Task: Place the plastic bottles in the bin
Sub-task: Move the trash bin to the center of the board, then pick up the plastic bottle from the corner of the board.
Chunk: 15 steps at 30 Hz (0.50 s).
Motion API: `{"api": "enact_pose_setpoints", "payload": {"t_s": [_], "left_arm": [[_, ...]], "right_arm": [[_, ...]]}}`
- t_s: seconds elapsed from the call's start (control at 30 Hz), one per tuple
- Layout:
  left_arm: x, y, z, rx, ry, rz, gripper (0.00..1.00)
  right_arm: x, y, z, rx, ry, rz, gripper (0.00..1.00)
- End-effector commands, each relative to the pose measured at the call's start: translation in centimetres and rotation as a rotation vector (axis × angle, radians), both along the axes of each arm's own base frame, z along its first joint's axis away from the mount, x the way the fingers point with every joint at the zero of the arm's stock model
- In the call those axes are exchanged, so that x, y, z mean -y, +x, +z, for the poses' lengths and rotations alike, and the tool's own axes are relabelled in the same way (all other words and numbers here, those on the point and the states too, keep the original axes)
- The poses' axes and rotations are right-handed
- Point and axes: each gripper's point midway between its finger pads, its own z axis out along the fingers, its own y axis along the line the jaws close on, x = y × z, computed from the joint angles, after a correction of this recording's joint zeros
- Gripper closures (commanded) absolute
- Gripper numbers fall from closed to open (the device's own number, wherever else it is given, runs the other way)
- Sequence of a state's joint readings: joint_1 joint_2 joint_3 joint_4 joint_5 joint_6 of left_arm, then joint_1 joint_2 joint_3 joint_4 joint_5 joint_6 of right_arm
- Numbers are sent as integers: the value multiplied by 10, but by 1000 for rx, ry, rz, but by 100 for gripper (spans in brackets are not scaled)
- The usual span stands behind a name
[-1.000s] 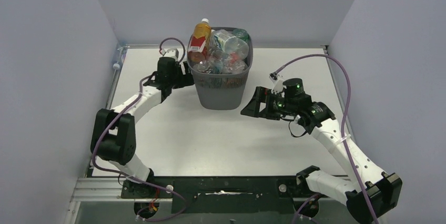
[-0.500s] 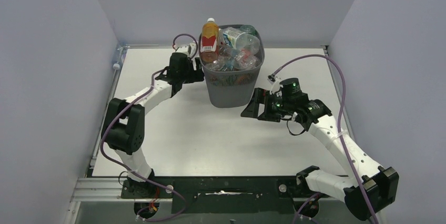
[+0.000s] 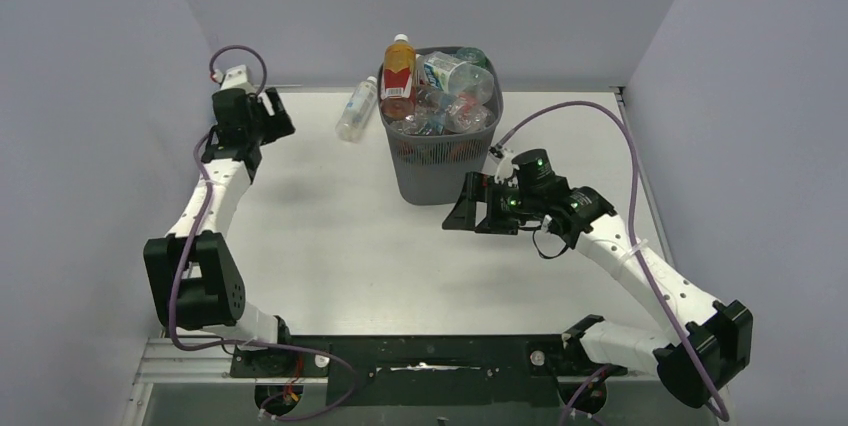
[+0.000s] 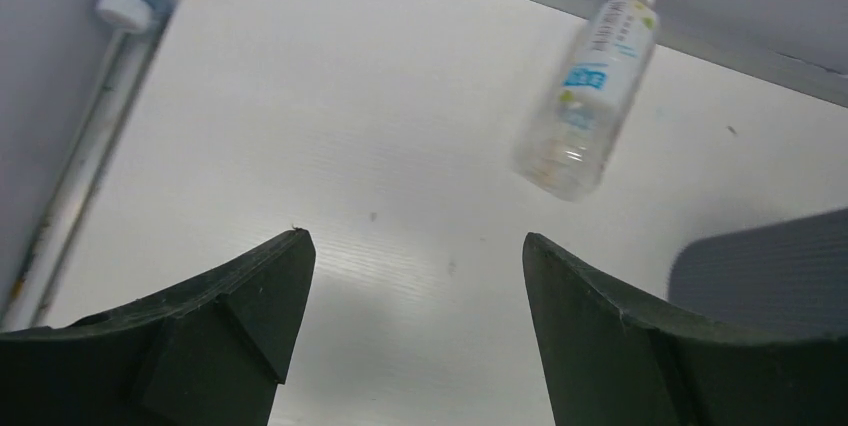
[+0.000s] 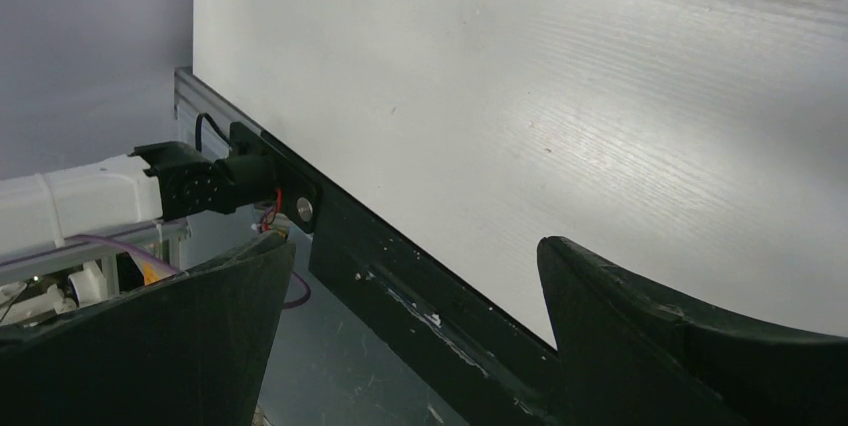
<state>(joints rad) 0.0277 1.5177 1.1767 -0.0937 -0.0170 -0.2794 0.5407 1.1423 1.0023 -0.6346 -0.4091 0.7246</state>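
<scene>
White table (image 3: 330,236), clear bottle (image 3: 357,109) flat, cap (image 3: 370,82) rearward

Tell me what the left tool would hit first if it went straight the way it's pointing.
Probably the bare table, short of the clear bottle lying ahead and slightly to its right. The left tool, open, tilts downward, but depth is unclear, so it might reach the bottle instead.
</scene>
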Motion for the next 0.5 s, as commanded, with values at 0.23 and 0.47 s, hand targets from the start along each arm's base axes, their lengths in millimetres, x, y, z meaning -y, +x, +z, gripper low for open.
{"api": "enact_pose_setpoints", "payload": {"t_s": [0.23, 0.47], "left_arm": [[-105, 17, -40, -63, 235, 217, 46], [-126, 47, -75, -126, 378, 182, 57]], "right_arm": [[-21, -19, 1, 103, 124, 111, 2], [-18, -44, -34, 99, 211, 131, 2]]}}
